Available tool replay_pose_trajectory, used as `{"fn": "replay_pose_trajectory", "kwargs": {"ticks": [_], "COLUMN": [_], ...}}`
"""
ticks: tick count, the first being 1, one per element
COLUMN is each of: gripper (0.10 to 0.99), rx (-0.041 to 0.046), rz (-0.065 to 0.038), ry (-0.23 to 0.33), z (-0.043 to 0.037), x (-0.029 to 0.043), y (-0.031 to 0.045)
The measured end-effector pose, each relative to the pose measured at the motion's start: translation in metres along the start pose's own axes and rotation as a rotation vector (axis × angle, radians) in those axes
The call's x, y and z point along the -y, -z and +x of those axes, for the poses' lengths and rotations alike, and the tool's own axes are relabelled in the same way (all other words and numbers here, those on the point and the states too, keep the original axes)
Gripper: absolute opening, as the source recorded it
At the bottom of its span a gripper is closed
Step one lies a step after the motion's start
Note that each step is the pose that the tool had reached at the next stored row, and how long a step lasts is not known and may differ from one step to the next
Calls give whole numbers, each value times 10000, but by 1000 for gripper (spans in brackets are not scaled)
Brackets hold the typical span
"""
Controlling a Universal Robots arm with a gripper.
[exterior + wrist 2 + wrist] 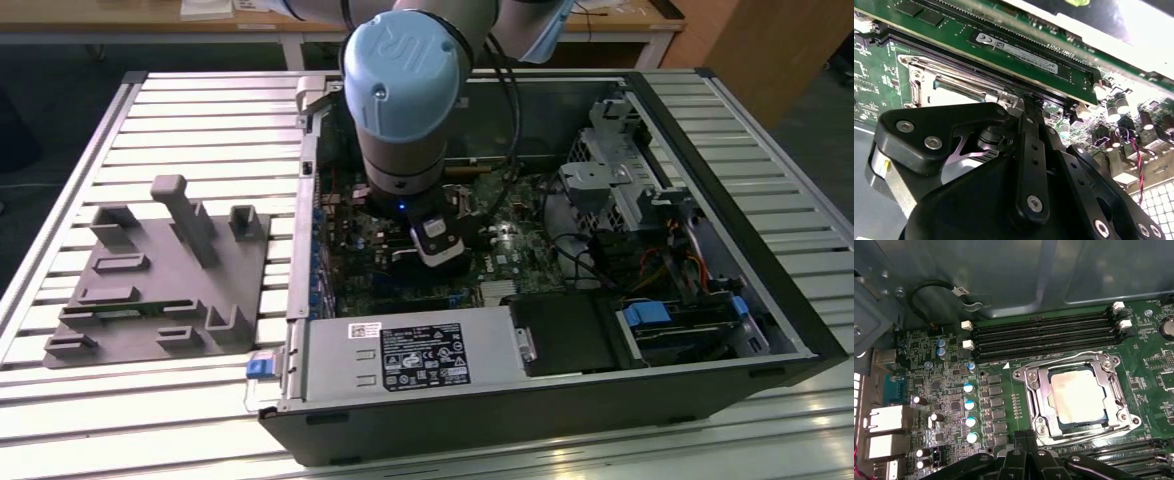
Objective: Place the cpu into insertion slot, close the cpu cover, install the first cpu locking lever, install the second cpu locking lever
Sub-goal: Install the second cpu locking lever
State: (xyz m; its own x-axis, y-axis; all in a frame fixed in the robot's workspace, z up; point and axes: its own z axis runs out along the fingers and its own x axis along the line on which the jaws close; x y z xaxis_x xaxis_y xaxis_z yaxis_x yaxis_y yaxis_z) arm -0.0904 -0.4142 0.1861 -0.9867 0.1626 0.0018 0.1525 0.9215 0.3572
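Cpu point(1076, 394) seated in insertion slot point(1040, 412); pincer point(1026, 446) beside rim.

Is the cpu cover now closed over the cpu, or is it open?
Closed: the cpu cover lies flat, framing the cpu in the first wrist view.

1 cpu point(1077, 393), 1 cpu cover point(1114, 395), 1 insertion slot point(1040, 427). 4 memory slots point(1046, 335) at 12 o'clock of socket. 1 PC case point(747, 300), 1 grey fixture point(154, 275).
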Motion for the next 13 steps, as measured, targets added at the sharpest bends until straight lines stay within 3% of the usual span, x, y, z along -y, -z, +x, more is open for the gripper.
{"fn": "replay_pose_trajectory", "kwargs": {"ticks": [7, 11, 13], "gripper": [106, 106, 106], "rx": [7, 95, 124], "rz": [32, 393, 467], "ry": [-1, -62, -105], "z": [1, -19, -47], "x": [-79, -103, -111], "y": [195, 240, 241]}}
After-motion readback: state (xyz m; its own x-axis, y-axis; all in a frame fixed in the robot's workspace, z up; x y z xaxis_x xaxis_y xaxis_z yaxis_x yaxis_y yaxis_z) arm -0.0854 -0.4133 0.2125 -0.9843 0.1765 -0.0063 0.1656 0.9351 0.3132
